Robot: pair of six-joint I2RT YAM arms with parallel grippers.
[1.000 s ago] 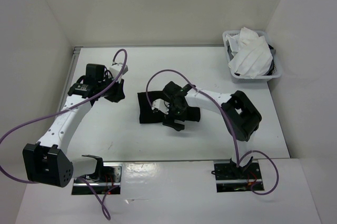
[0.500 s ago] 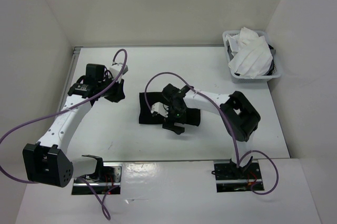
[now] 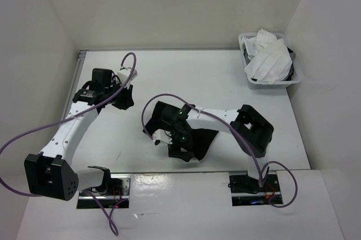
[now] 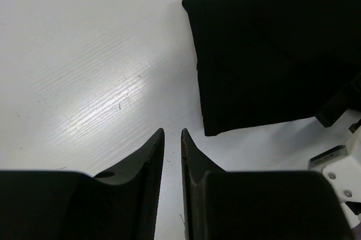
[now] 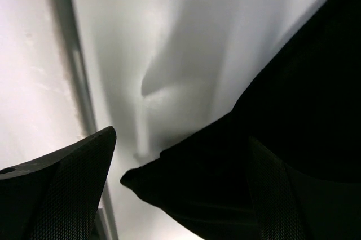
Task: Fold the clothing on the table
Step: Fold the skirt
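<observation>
The black clothing (image 3: pixel 206 137) lies rumpled on the white table (image 3: pixel 225 76), between the arms and toward the near edge. My right gripper (image 3: pixel 177 149) hangs low over its near left part. In the right wrist view that gripper (image 5: pixel 180 138) is open wide, and a corner of the clothing (image 5: pixel 225 183) lies between its fingers, partly hidden by the right one. My left gripper (image 3: pixel 124 100) hovers over bare table to the left of the clothing. In its wrist view the left gripper (image 4: pixel 172 133) shows a slim gap with nothing in it, and the clothing (image 4: pixel 271 54) lies ahead to the right.
A white plastic basket (image 3: pixel 293 79) heaped with white cloth (image 3: pixel 268 54) stands at the far right corner. White walls close the table in on three sides. A metal rail (image 3: pixel 80 55) runs along the left edge. Purple cables loop above both arms.
My right arm has swung left and toward the near edge. The clothing has shifted and spread nearer with it. The left arm has not moved.
</observation>
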